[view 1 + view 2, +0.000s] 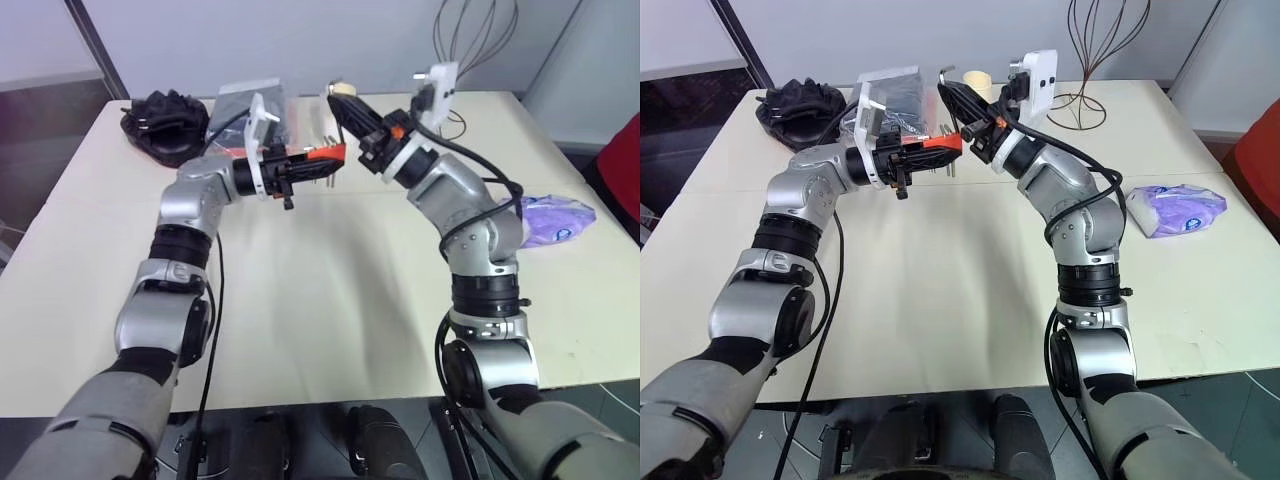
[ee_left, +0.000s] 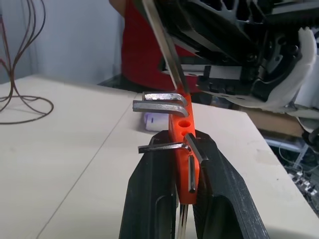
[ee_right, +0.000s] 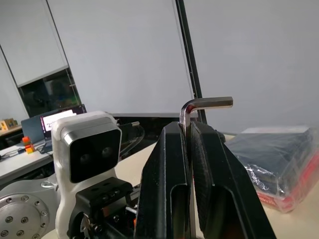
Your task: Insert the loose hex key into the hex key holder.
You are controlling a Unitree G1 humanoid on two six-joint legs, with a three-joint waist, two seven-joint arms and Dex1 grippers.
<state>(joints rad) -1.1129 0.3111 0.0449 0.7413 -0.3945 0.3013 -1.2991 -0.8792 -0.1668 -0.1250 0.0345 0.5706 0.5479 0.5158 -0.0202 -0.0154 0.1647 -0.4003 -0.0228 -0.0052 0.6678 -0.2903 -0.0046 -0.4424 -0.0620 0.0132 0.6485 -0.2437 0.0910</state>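
Above table (image 1: 300, 300), left jaws (image 2: 185, 164) clamp holder (image 2: 183, 144), right jaws (image 3: 188, 134) key (image 3: 199, 105).

Two head views look forward and down from above onto the cream-coloured tabletop (image 1: 300, 300), from a little way back, with both arms reaching in from below; they share nearly the whole scene, offset sideways. The left wrist view sits close behind the left pincer (image 2: 180, 199) and faces along its black fingers, so the small red-orange plastic hex key holder (image 2: 183, 149) looms near, with the right pincer (image 1: 345, 110) just past it. The right wrist view looks along its own pincer, slightly upward toward the pale wall, close on the thin silver-grey bent hex key (image 3: 199, 105).
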